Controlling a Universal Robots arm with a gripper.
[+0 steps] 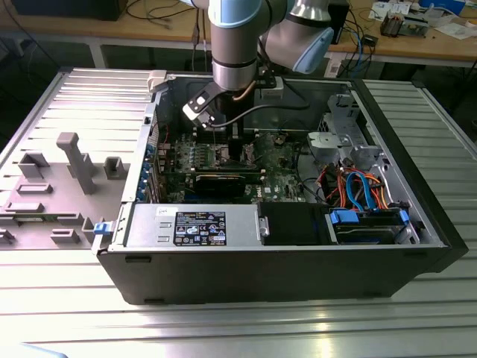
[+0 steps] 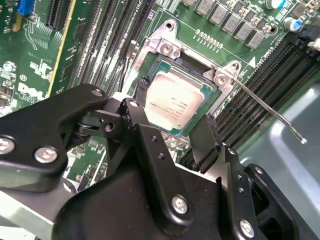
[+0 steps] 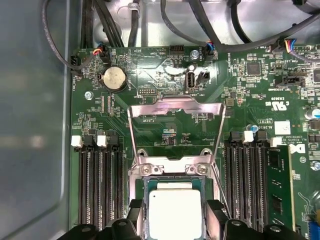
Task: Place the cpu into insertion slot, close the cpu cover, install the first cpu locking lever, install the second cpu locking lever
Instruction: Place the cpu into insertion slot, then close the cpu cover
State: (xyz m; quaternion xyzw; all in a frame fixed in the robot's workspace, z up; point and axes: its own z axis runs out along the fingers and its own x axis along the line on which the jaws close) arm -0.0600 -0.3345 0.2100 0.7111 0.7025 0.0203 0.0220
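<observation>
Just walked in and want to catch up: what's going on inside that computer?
A robot arm has its pincer down inside the open computer case, right at the cpu. The cpu lies in the insertion slot. The cpu cover is swung open, and a locking lever sticks out unfastened. Whether the pincer grips the cpu is unclear.

cpu (image 3: 176, 212) top: bare | sides: tool fingers (image 2: 150, 150) | beyond: open cpu cover (image 3: 175, 103)
</observation>
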